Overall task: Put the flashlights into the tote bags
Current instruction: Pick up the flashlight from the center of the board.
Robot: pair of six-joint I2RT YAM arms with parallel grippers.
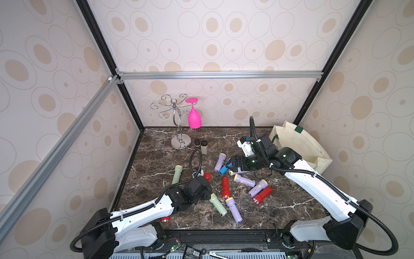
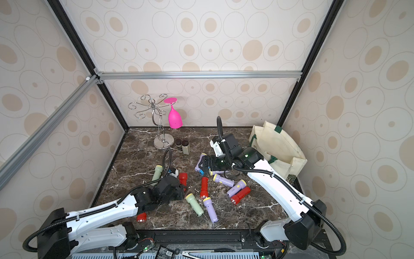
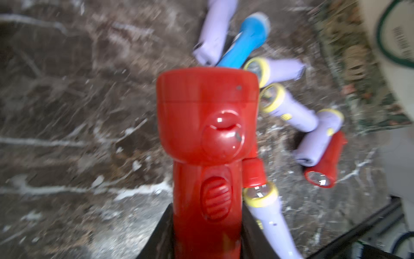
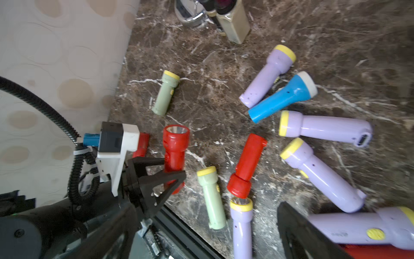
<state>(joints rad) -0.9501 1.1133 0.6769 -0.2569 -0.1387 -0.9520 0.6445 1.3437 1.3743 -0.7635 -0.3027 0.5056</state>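
My left gripper [image 1: 205,179] is shut on the barrel of a red flashlight [image 3: 206,134], whose head points away from the wrist. It is clear of the table. My right gripper [image 1: 228,167] hangs open over a blue flashlight [image 1: 224,170] and a lilac flashlight [image 1: 220,162], holding nothing; both fingers show in the right wrist view. Several more flashlights lie loose mid-table, lilac [image 1: 244,180], pale green [image 1: 217,204] and red [image 1: 262,195]. The cream tote bag [image 1: 300,145] with green handles stands open at the back right, behind the right arm.
A chrome glass rack [image 1: 179,134] with a pink glass [image 1: 194,116] hanging from it stands at the back left. Two dark-capped jars [image 1: 201,145] sit beside its base. A red flashlight [image 1: 165,219] lies at the front edge under the left arm. Walls close in on three sides.
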